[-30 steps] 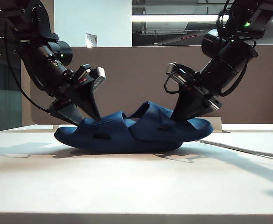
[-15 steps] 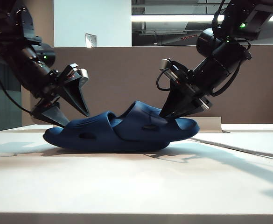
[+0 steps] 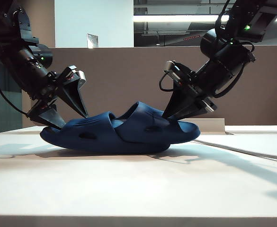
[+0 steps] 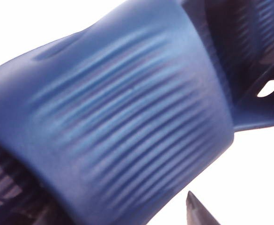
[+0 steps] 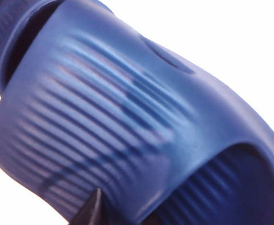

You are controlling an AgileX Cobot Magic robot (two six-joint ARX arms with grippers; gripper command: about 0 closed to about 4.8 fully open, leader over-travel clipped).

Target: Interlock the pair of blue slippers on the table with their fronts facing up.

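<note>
The pair of blue slippers lies interlocked on the white table. The left slipper lies flat. The right slipper leans over it, strap up and toe end at the right. My left gripper stands open at the left slipper's toe end, one finger above it and one behind. In the left wrist view its fingertip is apart from the ribbed strap. My right gripper is shut on the right slipper's strap. One finger presses the ribbed strap; the other is hidden.
A brown-grey partition panel runs behind the table. A low white block sits at the back right, and a thin seam crosses the right part of the tabletop. Both arms lean in from above.
The slippers and both grippers have shifted to the left. My left gripper has spread its fingers wider and let go of the left slipper. The right gripper keeps its hold.
</note>
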